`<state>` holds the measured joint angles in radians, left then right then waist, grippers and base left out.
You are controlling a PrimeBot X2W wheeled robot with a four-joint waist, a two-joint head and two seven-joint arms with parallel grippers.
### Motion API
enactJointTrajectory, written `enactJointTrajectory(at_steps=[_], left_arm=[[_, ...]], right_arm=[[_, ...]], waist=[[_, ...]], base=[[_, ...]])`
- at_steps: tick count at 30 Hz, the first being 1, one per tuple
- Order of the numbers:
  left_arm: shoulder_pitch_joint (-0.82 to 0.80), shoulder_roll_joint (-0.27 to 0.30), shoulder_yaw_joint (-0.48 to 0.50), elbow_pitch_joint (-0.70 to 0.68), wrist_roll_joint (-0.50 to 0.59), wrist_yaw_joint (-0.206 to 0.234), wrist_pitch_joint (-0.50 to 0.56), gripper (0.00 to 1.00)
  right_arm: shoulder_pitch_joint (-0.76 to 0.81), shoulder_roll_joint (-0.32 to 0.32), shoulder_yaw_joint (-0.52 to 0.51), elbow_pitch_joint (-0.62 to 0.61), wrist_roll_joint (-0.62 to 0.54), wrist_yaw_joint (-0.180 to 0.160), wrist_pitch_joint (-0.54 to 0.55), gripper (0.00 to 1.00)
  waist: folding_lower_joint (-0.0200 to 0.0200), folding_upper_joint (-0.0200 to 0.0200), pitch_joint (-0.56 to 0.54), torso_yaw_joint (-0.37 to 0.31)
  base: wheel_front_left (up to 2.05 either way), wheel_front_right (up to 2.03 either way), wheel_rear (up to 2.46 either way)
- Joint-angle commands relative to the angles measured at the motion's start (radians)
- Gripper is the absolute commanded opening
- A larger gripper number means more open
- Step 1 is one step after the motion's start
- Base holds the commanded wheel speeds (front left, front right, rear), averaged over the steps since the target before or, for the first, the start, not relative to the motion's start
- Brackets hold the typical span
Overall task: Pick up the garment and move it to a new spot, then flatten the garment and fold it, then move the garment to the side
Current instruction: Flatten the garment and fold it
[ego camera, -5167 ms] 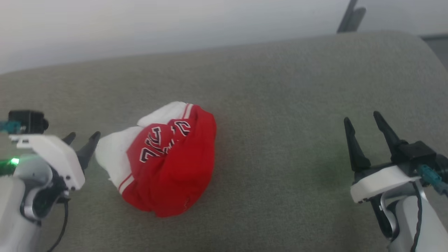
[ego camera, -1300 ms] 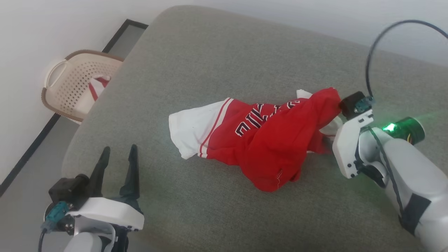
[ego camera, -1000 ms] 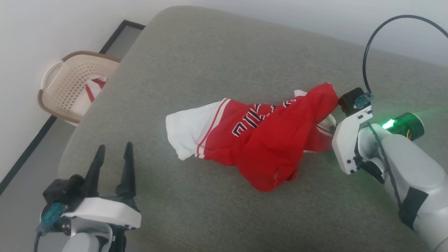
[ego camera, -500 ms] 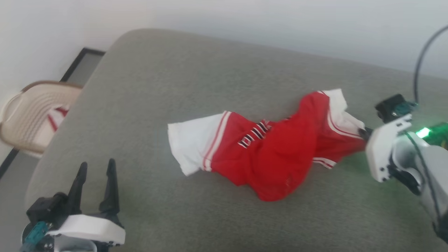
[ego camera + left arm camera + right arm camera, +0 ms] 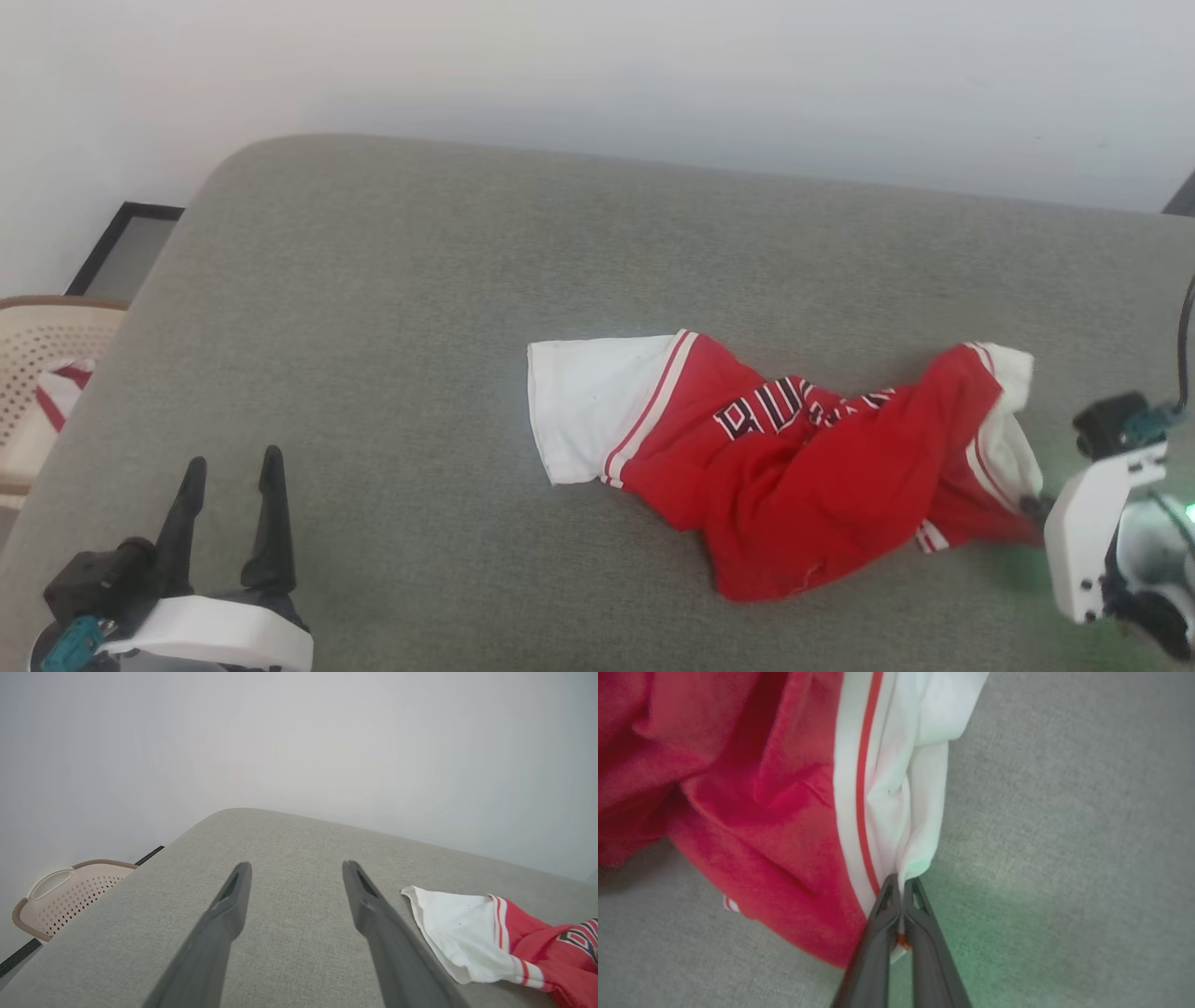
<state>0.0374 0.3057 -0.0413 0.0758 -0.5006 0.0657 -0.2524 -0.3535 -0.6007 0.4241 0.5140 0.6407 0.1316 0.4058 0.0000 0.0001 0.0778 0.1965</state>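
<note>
Right end effector (image 5: 901, 885): pinched fully shut on the garment (image 5: 812, 467), clamping a bunched white sleeve edge with red striped trim between the two dark fingers. Sits at the right-hand end of the garment, low over the worktop (image 5: 420, 280), with a green glow on the grey fabric just beside it.

Garment: stretched out and crumpled across the middle and right of the padded worktop, resting on it. White sleeve lying flat at the left-hand end. Red body rumpled in the middle, dark white-outlined letters partly lost in the creases. Second white sleeve at the right-hand end, in the grip.

Left end effector (image 5: 233, 459): spread wide open, holding nothing. Hovers near the front left corner of the worktop, fingers pointing toward the pale wall (image 5: 597, 75), well apart from the garment's left sleeve.

Beyond the worktop's left edge, lower down: cream perforated basket (image 5: 37, 345) near the wall, with a red-and-white striped cloth (image 5: 58, 397) inside.
</note>
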Motion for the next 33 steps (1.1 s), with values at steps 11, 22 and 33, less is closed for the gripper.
enactJointTrajectory(at_steps=[11,22,33], left_arm=[[0.021,0.006,0.025,-0.018,-0.020,0.016,-0.006,1.00],[0.006,0.008,0.017,-0.028,-0.017,0.017,-0.007,1.00],[-0.030,0.003,-0.020,-0.022,-0.004,0.005,-0.001,1.00]], right_arm=[[0.098,0.096,-0.095,-0.057,-0.056,-0.001,0.047,1.00],[0.072,0.079,-0.202,-0.230,-0.085,-0.002,0.123,1.00],[-0.041,0.101,-0.217,-0.057,-0.104,-0.002,0.184,1.00]], waist=[[0.0000,-0.0001,-0.001,-0.044],[0.0000,-0.0001,0.010,-0.051],[0.0000,-0.0001,0.039,-0.001]], base=[[0.00,0.00,0.00],[0.00,0.00,0.00],[0.00,0.00,0.00]])
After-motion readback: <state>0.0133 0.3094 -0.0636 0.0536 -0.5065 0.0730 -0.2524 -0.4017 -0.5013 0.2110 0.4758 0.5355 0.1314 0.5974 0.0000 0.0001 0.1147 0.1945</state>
